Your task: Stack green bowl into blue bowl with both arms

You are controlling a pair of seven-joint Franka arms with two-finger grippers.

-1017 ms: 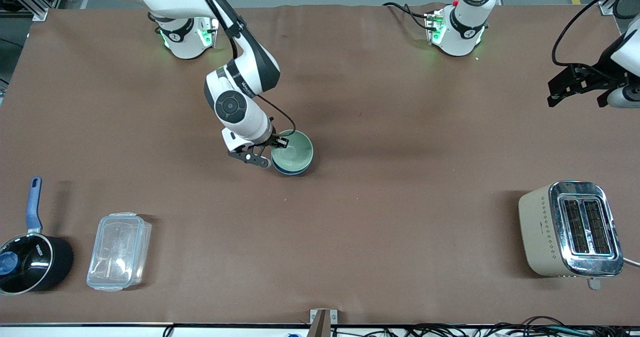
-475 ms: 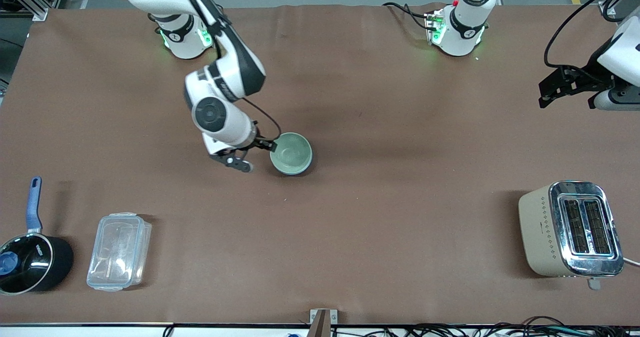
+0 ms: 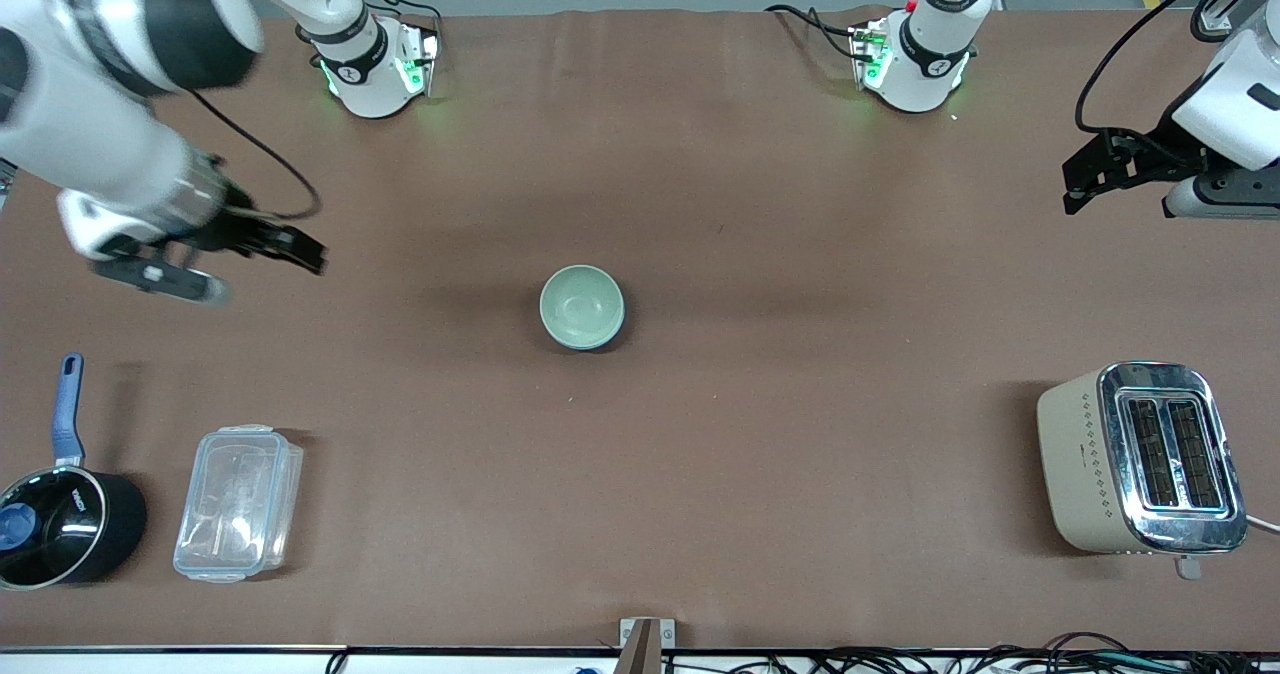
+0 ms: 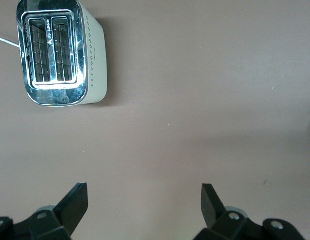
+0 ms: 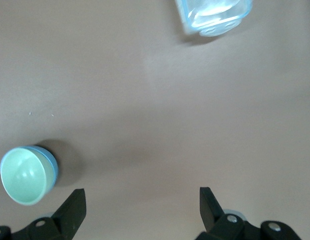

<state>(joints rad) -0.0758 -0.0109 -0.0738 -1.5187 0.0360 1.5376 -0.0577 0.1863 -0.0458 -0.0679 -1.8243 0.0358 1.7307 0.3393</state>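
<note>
Two grippers raised, fingers spread, empty: my right gripper (image 3: 300, 251) over its table end, left gripper (image 3: 1085, 174) over its own. Pale sage-green bowl (image 3: 581, 304) sits nested in light-blue bowl (image 5: 53, 161) mid-table.

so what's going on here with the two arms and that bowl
Nothing is being held at the moment. The green bowl sits nested in the blue bowl mid-table, so the stack looks done. The right pincer is open and empty, up over the table toward the right arm's end, near the clear container. The left pincer is open too, waiting over bare table near the toaster.
</note>
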